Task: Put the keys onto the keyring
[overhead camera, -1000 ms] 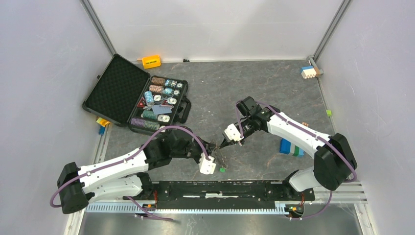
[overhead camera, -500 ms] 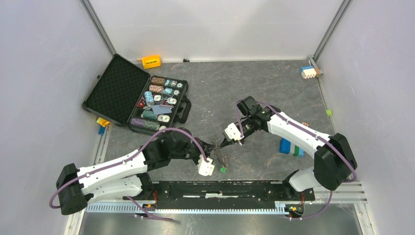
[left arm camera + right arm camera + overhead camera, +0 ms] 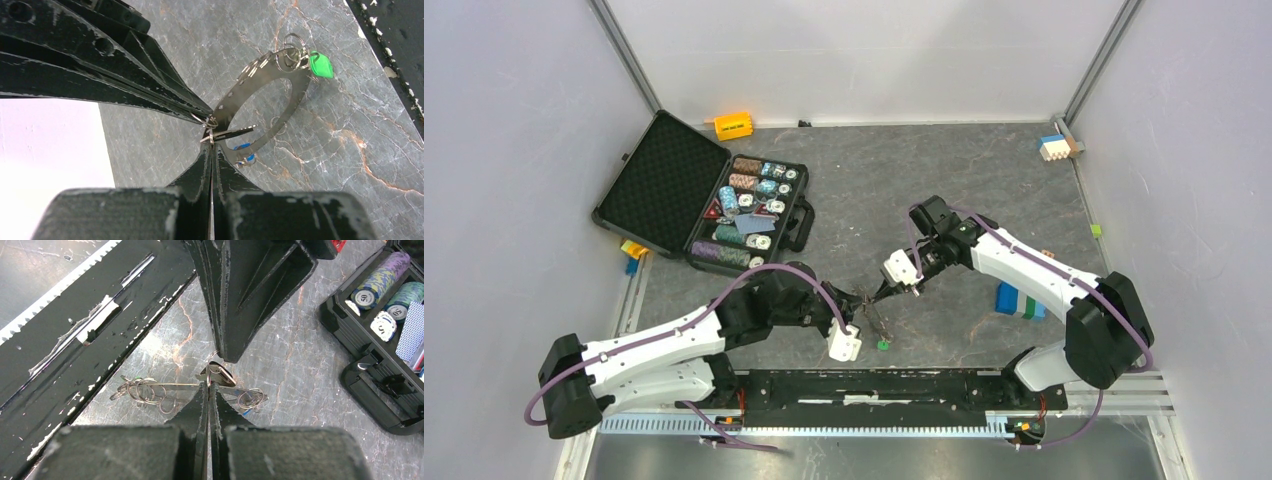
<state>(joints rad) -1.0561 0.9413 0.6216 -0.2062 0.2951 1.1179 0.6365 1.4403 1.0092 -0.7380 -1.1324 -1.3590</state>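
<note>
Found left gripper [image 3: 211, 147] and right gripper [image 3: 205, 114] both pinched shut, tip to tip, at near rim of keyring [image 3: 265, 67], beside black key [image 3: 237, 132]; couldn't tell the thing nipped. Likely needed steady ring, slow twist

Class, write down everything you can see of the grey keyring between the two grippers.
The keyring is a flat grey metal ring, wide open in the middle, with small slots along its band. Small wire rings hang from it, with a green key and a blue key. The left gripper and right gripper, jaws shut, meet at one edge, beside a dark key. Whether it rests on the table is unclear.
</note>
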